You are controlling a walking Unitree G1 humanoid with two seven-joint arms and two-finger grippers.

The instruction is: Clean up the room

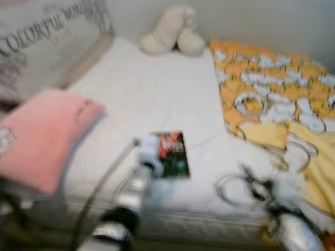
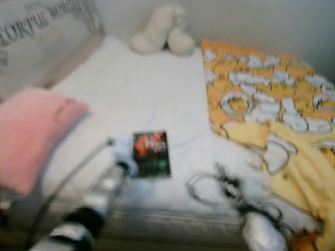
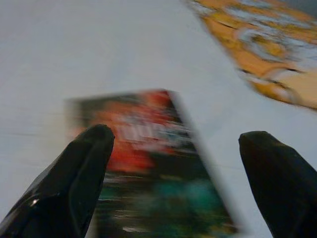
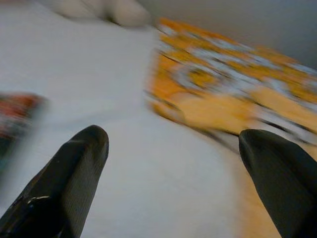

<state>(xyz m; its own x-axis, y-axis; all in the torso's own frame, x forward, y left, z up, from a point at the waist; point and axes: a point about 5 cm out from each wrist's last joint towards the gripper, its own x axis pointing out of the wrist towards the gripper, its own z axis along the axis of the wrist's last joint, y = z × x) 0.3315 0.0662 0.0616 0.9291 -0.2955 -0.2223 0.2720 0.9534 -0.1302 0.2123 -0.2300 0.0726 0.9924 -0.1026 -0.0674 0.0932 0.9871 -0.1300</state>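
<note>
Reaching for the book [image 1: 171, 154] on the bed [image 1: 157, 94], the left pincer [image 3: 173, 163] hovers wide open, empty; next, closing on its edge.

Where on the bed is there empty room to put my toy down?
The widest bare patch is the white sheet between the pink pillow, the plush toy and the orange blanket. It is crowded near the front edge, where the book lies with the left gripper and right gripper close by.
</note>
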